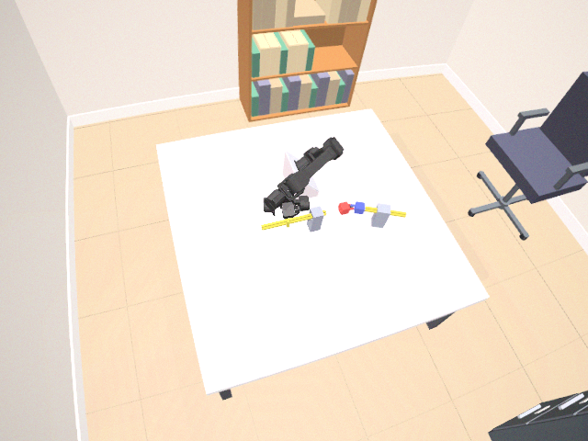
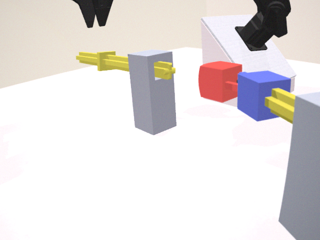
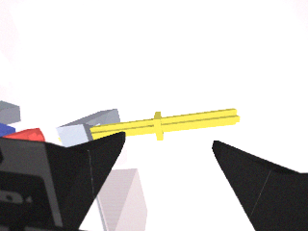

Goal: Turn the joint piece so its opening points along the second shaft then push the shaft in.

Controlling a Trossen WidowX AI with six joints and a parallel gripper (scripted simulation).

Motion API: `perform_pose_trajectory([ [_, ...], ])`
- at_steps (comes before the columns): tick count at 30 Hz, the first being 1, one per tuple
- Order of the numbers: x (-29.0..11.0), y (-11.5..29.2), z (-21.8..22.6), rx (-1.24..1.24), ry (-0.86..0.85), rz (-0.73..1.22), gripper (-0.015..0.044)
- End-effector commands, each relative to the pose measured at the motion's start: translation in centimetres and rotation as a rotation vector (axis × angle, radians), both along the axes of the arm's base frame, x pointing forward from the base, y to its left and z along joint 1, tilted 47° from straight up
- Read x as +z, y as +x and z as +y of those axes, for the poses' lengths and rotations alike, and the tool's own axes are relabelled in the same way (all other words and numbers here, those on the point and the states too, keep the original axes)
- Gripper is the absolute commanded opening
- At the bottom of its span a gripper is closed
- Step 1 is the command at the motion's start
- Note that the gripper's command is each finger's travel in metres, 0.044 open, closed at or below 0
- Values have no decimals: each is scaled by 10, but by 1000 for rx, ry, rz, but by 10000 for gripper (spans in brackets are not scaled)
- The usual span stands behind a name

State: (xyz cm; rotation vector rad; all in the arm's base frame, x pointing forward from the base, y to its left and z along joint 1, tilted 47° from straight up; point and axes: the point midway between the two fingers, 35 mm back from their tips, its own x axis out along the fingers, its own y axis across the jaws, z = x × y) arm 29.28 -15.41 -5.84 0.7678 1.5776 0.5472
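the gripper (image 3: 166, 144) stands wide open and holds nothing; both dark fingers frame the view from the wrist with free air between them. it hangs above the second shaft (image 2: 113, 62), well over it and touching nothing, as the exterior view shows the fingertips high above the yellow bar.

seen from the wrist, the second shaft lies just ahead of the fingers, and its long axis runs nearly across the gap between them. the small collar (image 3: 157, 126) on it sits about in the middle of the opening. toward the gripper's left side the shaft passes through the second block (image 2: 152, 90), and beyond that block come the red joint piece (image 2: 218, 81) and the blue piece (image 2: 259, 94) on the fixed shaft (image 2: 281, 103).

i judge the joint step is finished and the push is the step in hand: the short tip of the second shaft (image 2: 169, 70) is apart from the red joint piece, with a free gap between them.

the coming move needs a descent onto the shaft on the far side of the collar from the block, then a push along the axis toward the joint piece. on that side there is open room over the table (image 1: 285, 308). the block is the only near obstacle.
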Motion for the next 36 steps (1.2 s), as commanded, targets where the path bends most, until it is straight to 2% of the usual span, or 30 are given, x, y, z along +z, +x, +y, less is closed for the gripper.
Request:
perform_pose_trajectory([
  [1,-16,-2,-15,84,-21,-91,440],
  [5,-29,-4,-26,161,-35,-168,440],
  [12,-30,-5,-26,148,-37,-156,440],
  [36,-58,-6,-2,-450,-51,401,440],
])
